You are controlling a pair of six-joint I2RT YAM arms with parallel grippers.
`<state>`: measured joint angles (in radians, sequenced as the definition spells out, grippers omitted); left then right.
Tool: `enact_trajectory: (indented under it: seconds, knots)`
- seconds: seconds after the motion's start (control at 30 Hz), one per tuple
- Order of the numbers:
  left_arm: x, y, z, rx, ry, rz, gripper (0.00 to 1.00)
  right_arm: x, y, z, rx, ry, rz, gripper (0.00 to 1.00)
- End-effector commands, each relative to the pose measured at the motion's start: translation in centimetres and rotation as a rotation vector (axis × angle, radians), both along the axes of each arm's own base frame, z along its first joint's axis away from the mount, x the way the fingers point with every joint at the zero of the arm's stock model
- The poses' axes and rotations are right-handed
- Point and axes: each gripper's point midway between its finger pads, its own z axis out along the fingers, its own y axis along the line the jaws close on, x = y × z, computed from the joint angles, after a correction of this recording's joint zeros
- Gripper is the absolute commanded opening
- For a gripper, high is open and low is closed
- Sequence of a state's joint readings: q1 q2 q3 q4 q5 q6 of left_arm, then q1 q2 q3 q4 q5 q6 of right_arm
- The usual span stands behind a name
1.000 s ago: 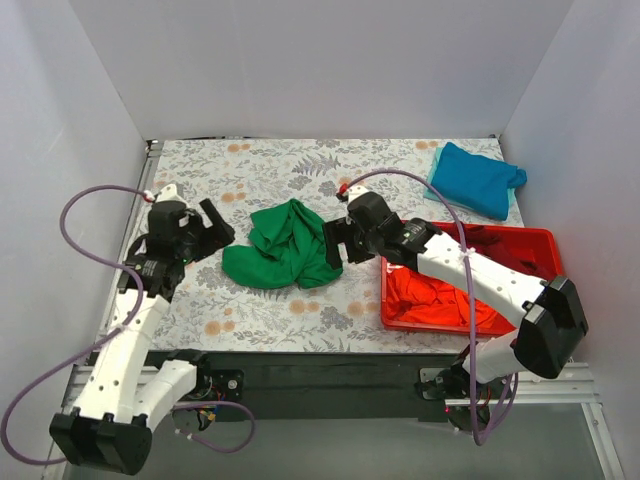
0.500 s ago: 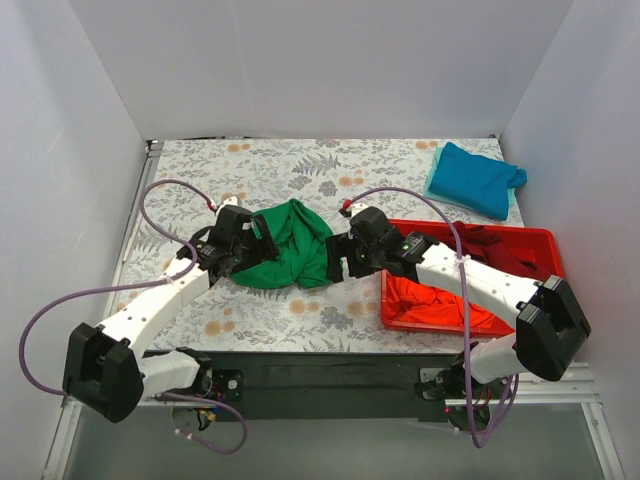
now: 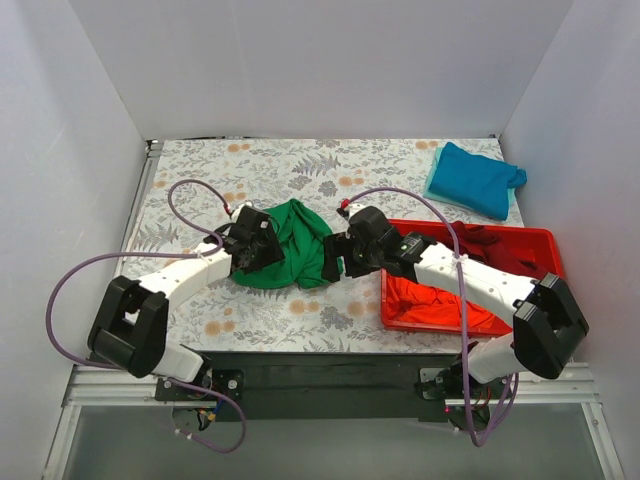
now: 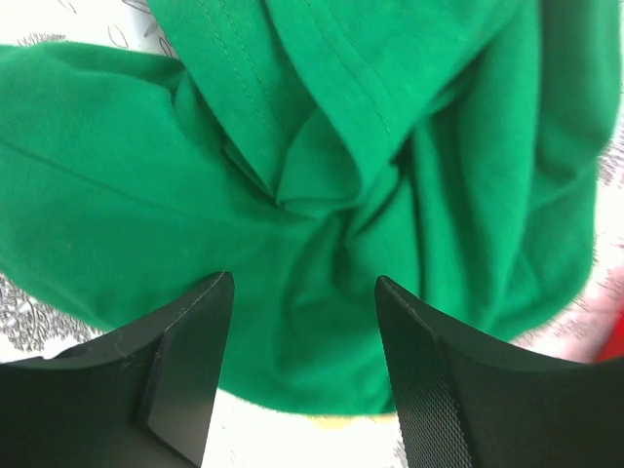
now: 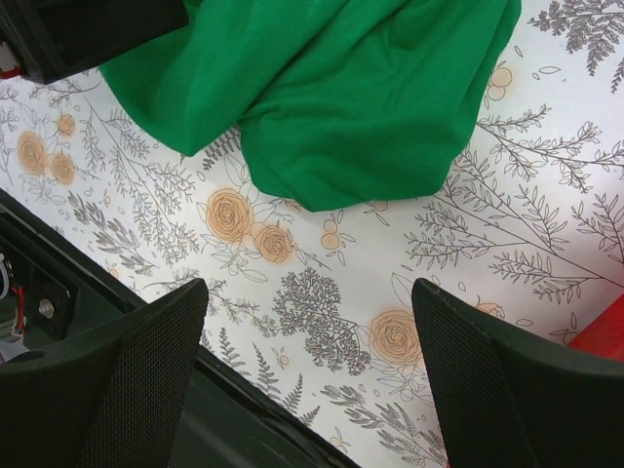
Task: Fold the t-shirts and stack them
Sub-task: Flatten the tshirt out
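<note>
White walls (image 3: 320,70) box in the floral tablecloth (image 3: 260,170). The green t-shirt (image 3: 290,245) lies crumpled directly beneath the left gripper (image 4: 302,283), whose jaws are parted over its folds. The right gripper (image 5: 307,292) is spread wide, with the shirt just ahead of its fingertips, untouched.

The left arm (image 3: 185,275) and the right arm (image 3: 470,275) are showing white link shells broken by black joint housings. A left purple cable (image 3: 190,183) is looping off one, and a right purple cable (image 3: 395,188) off the other. The left tool (image 4: 302,283) and right tool (image 5: 310,288) are presenting matt black fingers (image 5: 146,385), their inner faces seemingly carrying a fine dimpled texture.
</note>
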<state>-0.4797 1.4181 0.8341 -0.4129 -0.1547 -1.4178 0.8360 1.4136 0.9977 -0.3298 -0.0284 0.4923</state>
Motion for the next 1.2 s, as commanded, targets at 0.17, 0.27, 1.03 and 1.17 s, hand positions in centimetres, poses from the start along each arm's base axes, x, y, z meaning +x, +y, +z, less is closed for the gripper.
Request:
enact_trajectory:
  seconds: [0.17,0.27,1.03,1.17]
  knots:
    - [3.8,-0.8,1.1,0.025,-0.081,0.017,0.55,0.3,0.6,-1.1,0.011,0.007,0.001,0.91]
    - [4.3,-1.2,1.0,0.011,-0.09,0.021,0.52,0.7,1.2,-1.5,0.006,0.016,0.005,0.9]
    - [6.7,-2.1,3.1,-0.003,-0.146,0.035,0.0,4.7,3.9,-6.0,-0.04,0.064,-0.009,0.74]
    - [6.6,-0.9,6.7,-0.003,-0.209,0.056,0.0,4.6,4.5,-6.5,-0.016,0.081,-0.002,0.59]
